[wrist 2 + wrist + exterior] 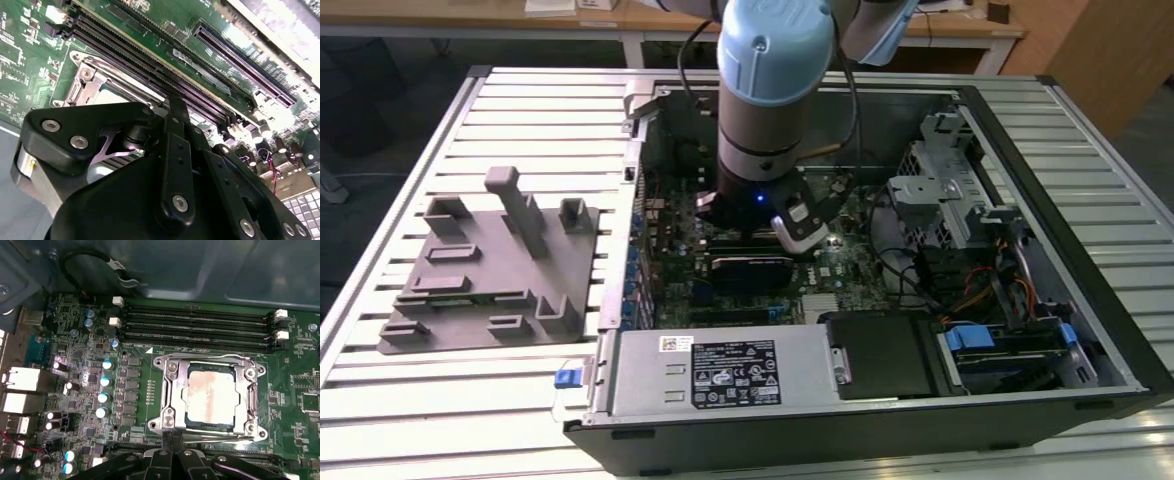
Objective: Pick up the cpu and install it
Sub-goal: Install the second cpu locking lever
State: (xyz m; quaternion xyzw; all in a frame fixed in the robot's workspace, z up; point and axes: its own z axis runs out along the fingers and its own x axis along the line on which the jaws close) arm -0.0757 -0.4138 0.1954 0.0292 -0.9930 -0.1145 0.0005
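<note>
Silvery cpu (212,394) sits square inside the socket frame (170,390), lying just beyond your gripper (170,440). Your fingers look pinched narrow, holding nothing.

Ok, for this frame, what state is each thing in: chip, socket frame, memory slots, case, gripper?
Silvery-grey square cpu: lying flat inside the socket, not held.
Metal socket frame: around the chip; whether latched, cannot tell.
Long black memory slots: empty.
Black computer case: side open, motherboard exposed.
Black gripper: low over the board at the socket's edge, holding nothing visible.
</note>
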